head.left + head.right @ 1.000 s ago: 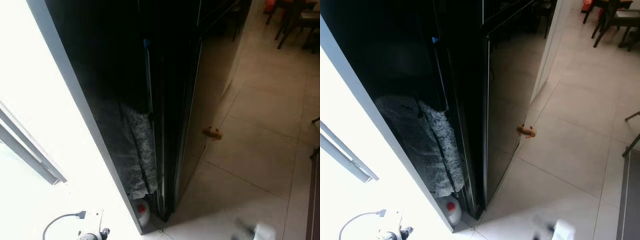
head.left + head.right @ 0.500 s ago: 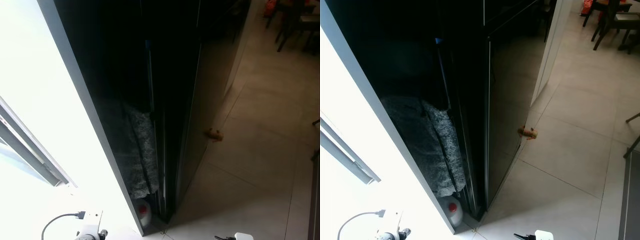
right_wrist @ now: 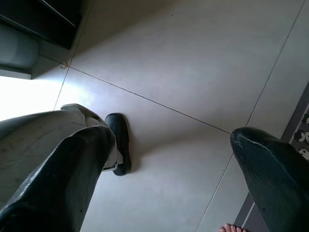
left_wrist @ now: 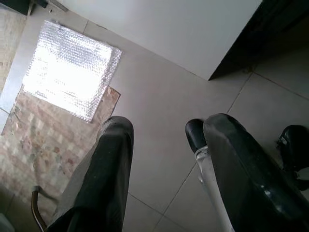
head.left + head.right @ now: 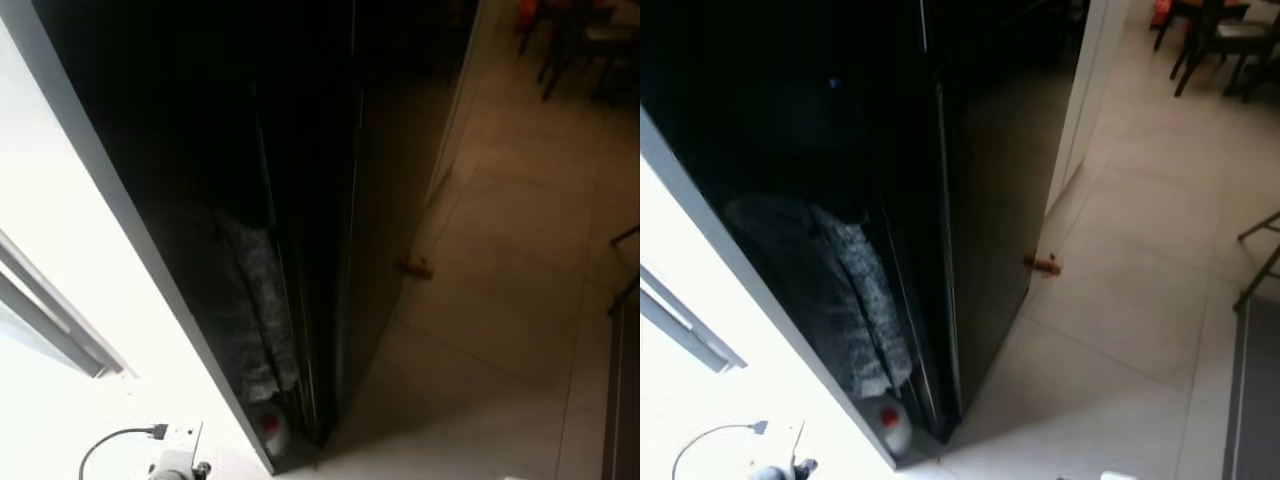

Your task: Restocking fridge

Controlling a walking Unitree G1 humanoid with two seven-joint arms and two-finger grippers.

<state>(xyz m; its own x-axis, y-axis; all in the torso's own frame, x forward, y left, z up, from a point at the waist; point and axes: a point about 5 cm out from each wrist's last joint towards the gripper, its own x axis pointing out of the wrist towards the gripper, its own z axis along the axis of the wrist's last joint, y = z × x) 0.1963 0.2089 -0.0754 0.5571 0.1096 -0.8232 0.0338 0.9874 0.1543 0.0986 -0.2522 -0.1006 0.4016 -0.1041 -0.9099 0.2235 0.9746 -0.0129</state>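
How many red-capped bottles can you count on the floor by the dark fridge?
1. A white bottle with a red cap stands on the floor at the foot of the dark fridge, below the grey cloth. Others may be hidden in the shadow.

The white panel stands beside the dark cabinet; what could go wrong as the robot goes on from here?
1. The white panel stands close on the robot's left, so a turn might knock it.
2. A person's toes lie near the right end effector; a step could hit them.
3. The small brown object lies on the floor ahead.

Fridge interior [image 5: 790,150] too dark; white bottle [image 5: 892,428] half hidden.
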